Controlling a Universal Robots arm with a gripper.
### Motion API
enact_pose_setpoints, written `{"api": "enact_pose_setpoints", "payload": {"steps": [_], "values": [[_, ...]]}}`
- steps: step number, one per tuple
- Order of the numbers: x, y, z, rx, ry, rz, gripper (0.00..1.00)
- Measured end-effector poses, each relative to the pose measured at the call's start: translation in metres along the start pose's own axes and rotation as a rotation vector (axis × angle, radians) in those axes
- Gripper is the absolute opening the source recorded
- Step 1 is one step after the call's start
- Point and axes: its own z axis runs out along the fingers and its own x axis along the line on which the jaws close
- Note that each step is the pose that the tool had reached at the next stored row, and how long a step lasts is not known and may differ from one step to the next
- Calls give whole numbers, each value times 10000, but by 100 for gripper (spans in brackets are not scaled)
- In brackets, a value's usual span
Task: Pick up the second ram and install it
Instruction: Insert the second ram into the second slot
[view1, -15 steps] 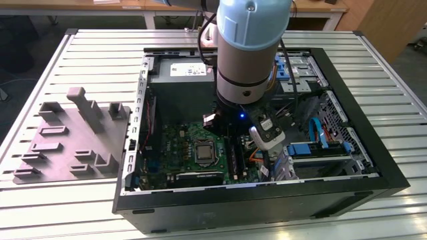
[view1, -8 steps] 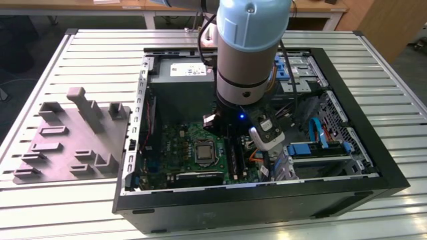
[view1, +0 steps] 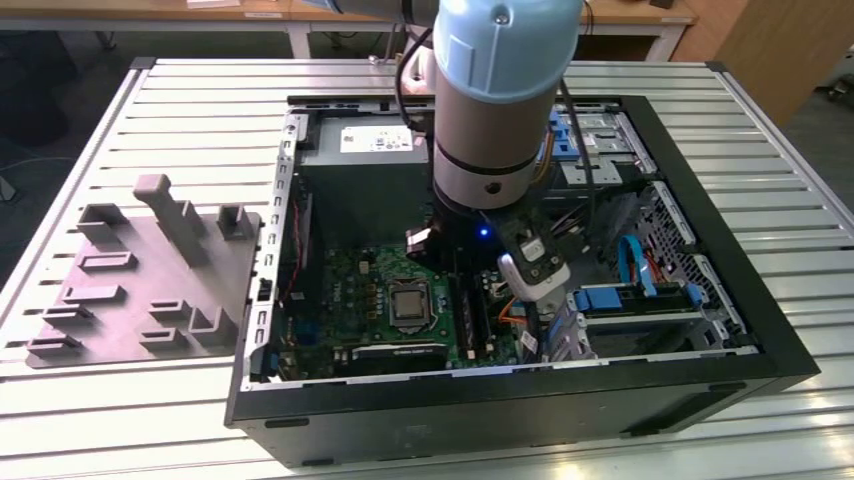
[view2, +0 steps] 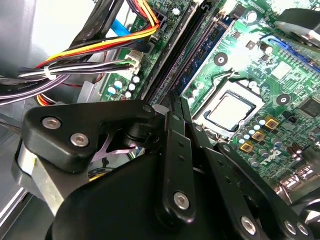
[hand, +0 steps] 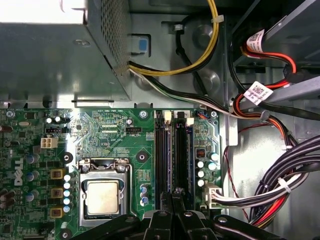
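The arm (view1: 494, 120) is built of silver-grey cylindrical sections topped by a light-blue cap, with a black band and a black cable alongside. The gripper (view2: 176, 102) is formed of black linkage bars fastened with silver screws.

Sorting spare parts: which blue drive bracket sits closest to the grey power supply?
The blue bracket level with the power supply, across the arm from it; the lower blue bracket sits farther off.

Mainboard (hand: 115, 135) green w/ fine pale traces; slots (hand: 162, 155) blk. Chip (hand: 102, 196) silver, grey frame. Case (view1: 534, 400) blk. Table (view1: 200, 90) silver, ribbed stripes. Arm (view1: 507, 60) lt blue cap, silver body. Gripper (view2: 176, 100) blk. Cables (view2: 100, 46) yellow, orange, red, blk. Brackets (view1: 607, 298) bright blue. Side tray (view1: 147, 280) grey.
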Motion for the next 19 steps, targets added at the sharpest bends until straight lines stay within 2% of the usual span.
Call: {"api": "enact_pose_setpoints", "payload": {"steps": [3, 19], "values": [[-1, 2, -19, 0, -2, -1, 11], [3, -1, -13, -29, 2, -134, 11]]}}
